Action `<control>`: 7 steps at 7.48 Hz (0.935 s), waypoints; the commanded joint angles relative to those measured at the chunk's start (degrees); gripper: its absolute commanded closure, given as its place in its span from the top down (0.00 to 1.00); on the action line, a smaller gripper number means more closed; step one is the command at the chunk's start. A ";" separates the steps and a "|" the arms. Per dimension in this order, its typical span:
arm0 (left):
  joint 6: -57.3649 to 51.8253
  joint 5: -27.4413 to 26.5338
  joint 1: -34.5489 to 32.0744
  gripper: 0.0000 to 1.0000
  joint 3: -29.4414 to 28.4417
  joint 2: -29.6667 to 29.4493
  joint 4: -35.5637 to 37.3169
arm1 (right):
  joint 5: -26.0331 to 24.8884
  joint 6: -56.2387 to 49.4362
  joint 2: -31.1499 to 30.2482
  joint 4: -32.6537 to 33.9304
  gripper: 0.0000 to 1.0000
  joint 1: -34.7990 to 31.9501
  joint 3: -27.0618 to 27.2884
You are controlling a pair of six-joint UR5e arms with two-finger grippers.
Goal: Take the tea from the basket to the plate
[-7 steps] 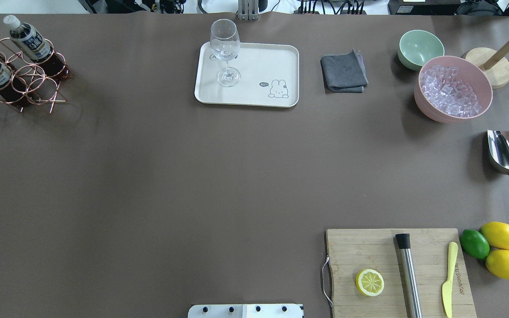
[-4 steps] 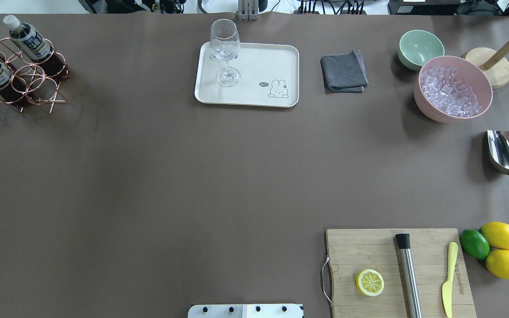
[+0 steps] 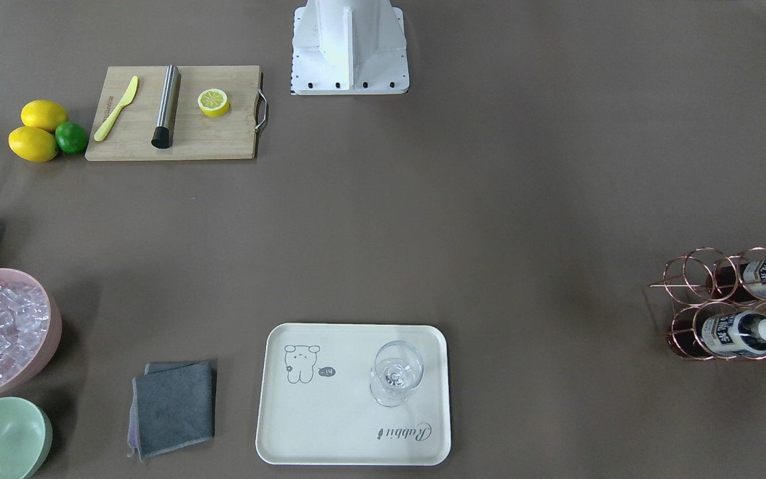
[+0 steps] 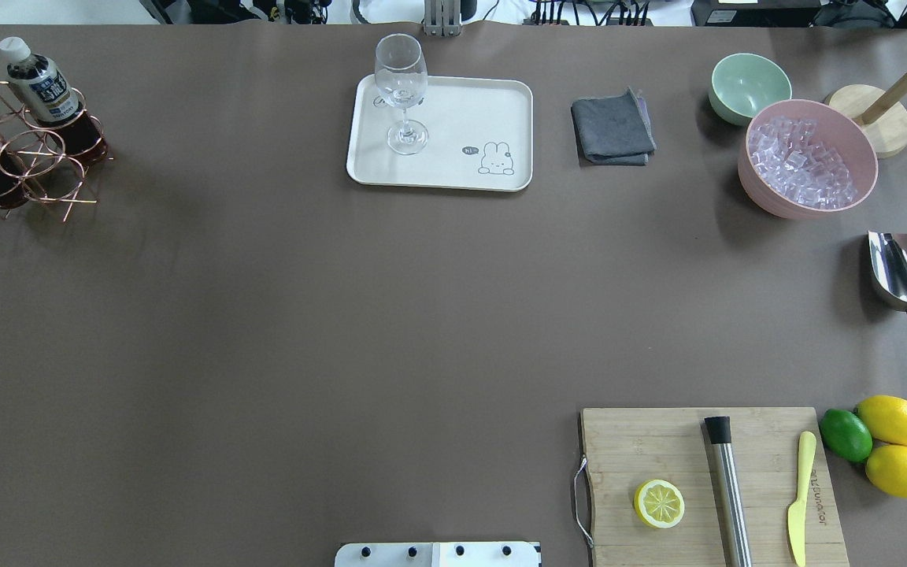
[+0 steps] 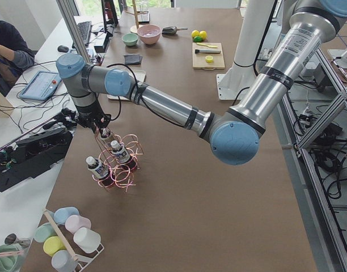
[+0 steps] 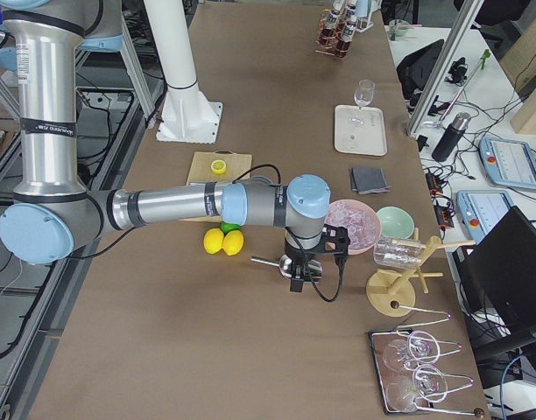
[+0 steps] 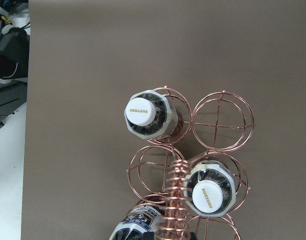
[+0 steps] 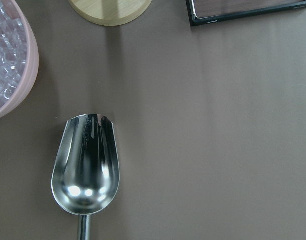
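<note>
The copper wire basket (image 4: 52, 169) stands at the table's far left, on the right in the front view (image 3: 695, 266). Tea bottles with white caps stand in its cells (image 4: 36, 79) (image 7: 146, 112) (image 7: 209, 192). A third tea bottle (image 7: 138, 224) leans by the coiled handle (image 7: 174, 200). My left gripper (image 5: 100, 126) is directly above this bottle; I cannot tell whether it is open or shut. The cream plate (image 4: 461, 110) lies at the far middle. My right gripper (image 6: 299, 280) hovers over a steel scoop (image 8: 85, 170); it is open.
A wine glass (image 4: 402, 94) stands on the plate's left part. A grey cloth (image 4: 612, 126), green bowl (image 4: 749, 87) and pink bowl of ice (image 4: 808, 157) lie to its right. A cutting board (image 4: 658, 441) with lemon half, muddler and knife is at the near right.
In the overhead view the basket with its bottles has shifted left and toward the robot. Everything else on the table is unmoved.
</note>
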State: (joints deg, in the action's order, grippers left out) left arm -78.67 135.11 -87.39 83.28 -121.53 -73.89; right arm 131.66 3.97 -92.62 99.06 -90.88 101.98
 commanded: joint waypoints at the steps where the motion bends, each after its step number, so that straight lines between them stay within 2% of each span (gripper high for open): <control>1: 1.76 0.60 0.55 0.00 10.70 0.33 6.44 | 0.00 -0.02 -0.02 0.00 1.00 0.00 0.06; 3: 5.34 0.60 2.64 0.00 20.30 0.07 10.77 | 0.00 0.07 -0.02 0.00 1.00 0.00 -0.03; 4: 9.89 0.51 5.88 0.00 23.47 -0.02 10.70 | 0.00 0.07 -0.02 0.00 1.00 0.00 0.06; 7: 13.09 0.25 12.22 0.00 30.34 -1.86 10.70 | 0.09 -0.02 -0.11 0.00 1.00 0.00 0.23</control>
State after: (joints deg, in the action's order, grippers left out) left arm -67.99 135.57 -79.13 109.46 -122.21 -63.27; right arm 131.66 4.04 -92.64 99.05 -90.88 102.04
